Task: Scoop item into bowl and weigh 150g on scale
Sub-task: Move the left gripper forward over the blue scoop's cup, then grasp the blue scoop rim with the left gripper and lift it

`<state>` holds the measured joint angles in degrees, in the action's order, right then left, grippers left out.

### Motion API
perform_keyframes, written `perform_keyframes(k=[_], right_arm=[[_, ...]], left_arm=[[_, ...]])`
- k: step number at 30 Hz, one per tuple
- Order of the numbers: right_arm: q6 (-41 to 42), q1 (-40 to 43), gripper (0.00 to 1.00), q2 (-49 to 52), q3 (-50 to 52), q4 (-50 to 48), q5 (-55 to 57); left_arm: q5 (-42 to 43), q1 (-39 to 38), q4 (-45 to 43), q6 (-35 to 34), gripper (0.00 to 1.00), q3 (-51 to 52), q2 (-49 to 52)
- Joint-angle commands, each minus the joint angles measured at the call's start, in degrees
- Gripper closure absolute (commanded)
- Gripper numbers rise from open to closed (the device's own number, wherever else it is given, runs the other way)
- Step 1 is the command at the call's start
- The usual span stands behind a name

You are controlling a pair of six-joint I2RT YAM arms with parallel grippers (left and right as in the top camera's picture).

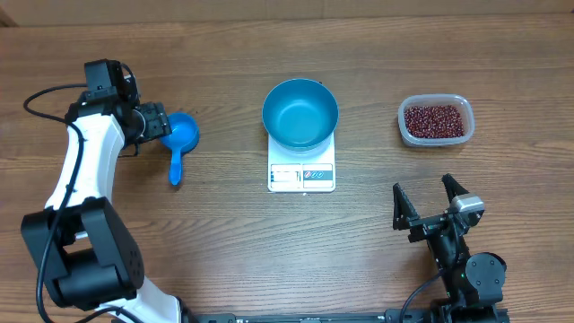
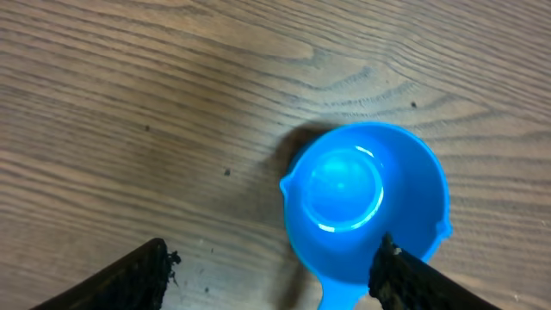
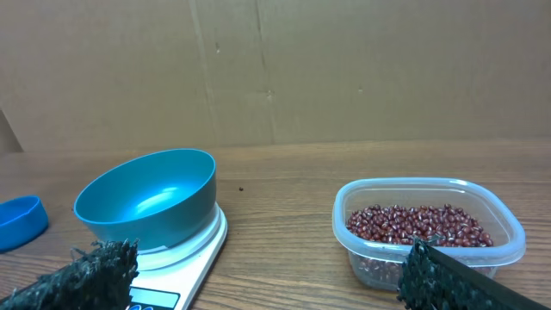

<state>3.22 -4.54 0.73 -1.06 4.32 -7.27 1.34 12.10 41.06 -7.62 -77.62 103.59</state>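
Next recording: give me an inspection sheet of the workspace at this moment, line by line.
Surface: wooden table, no spills seen.
Job's things: blue bowl empty, sitting on the white scale, display unreadable; red beans all in the clear tub, right of the scale; blue scoop empty, lying left of the scale.
Clutter: nothing seen.
Grippers: left gripper open over the scoop's cup; right gripper open, holding nothing.
Cables: black cable looped beside the left arm; second cable at the right arm's base.
Surroundings: cardboard wall behind the table.
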Motion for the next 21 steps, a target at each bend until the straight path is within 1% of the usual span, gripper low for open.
perform_keyframes(k=[1, 12, 21], right_arm=[[0.39, -0.22, 0.0, -0.57, 0.61, -0.2, -0.28], [0.39, -0.22, 0.0, -0.57, 0.61, -0.2, -0.26], [0.39, -0.22, 0.0, -0.57, 0.61, -0.2, -0.26]], left_arm=[[-1.49, -0.11, -1.03, -2.27, 0.28, -1.25, 2.99], [-1.11, -0.28, -5.77, -2.69, 0.45, -1.25, 10.05], [1.66, -1.62, -9.46, -1.33, 0.52, -1.25, 13.42]])
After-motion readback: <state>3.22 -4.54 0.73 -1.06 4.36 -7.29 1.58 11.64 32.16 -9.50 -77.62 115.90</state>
